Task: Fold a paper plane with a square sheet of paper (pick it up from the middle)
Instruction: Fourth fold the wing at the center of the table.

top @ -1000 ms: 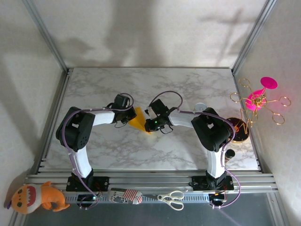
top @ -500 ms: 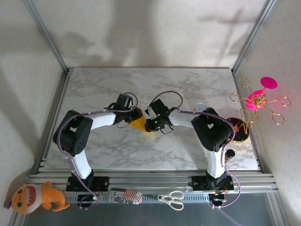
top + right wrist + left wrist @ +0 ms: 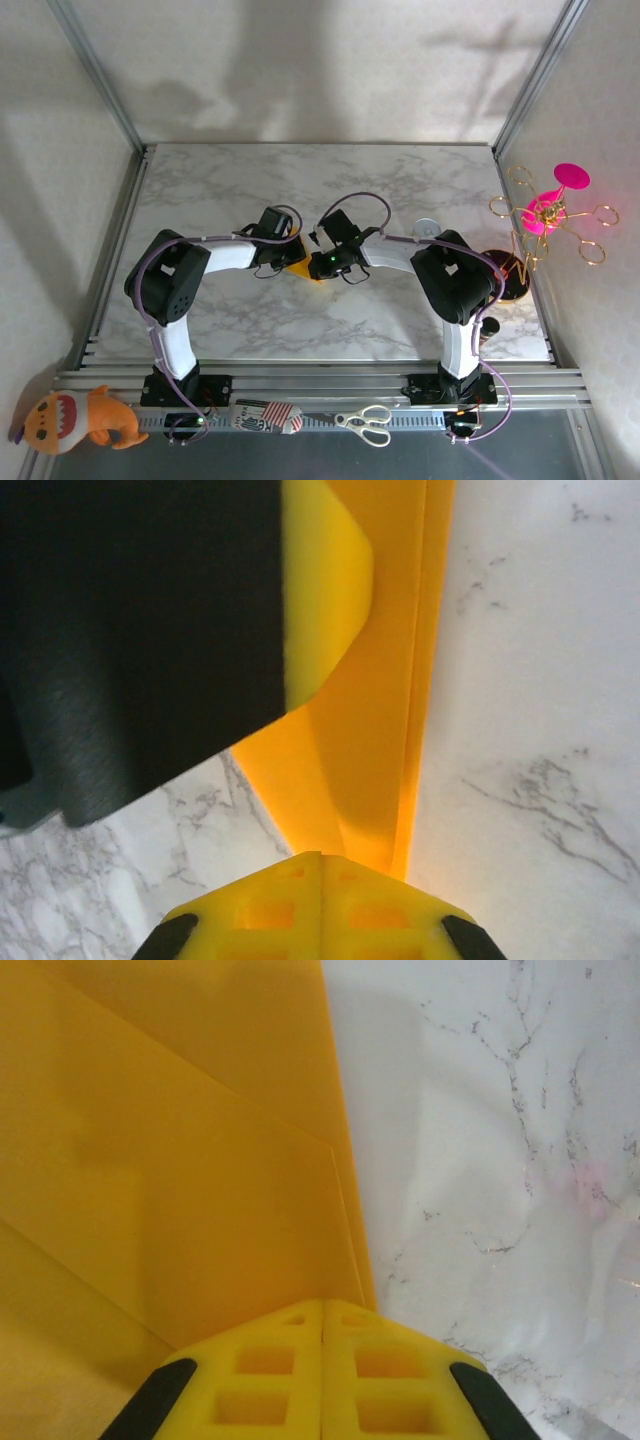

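**Paper-plane folding at a middle stage, with both end effectors closed on the sheet**

The sheet of paper (image 3: 305, 270) is seen at the middle of the tabletop (image 3: 420, 180), between the two arms, and is largely covered by the left end effector (image 3: 293, 255) and the right end effector (image 3: 318, 268), which are set facing each other over it. Both pairs of fingers are closed pad against pad with their tips on the paper; whether a layer is nipped between them cannot be told. Several folds are judged done, as overlapping layers and diagonal creases are shown in the left wrist view and a doubled long edge in the right wrist view. A slim dart is not yet formed, so further folds are judged to remain. Arm placement is given by the top view, layer detail by the wrist views
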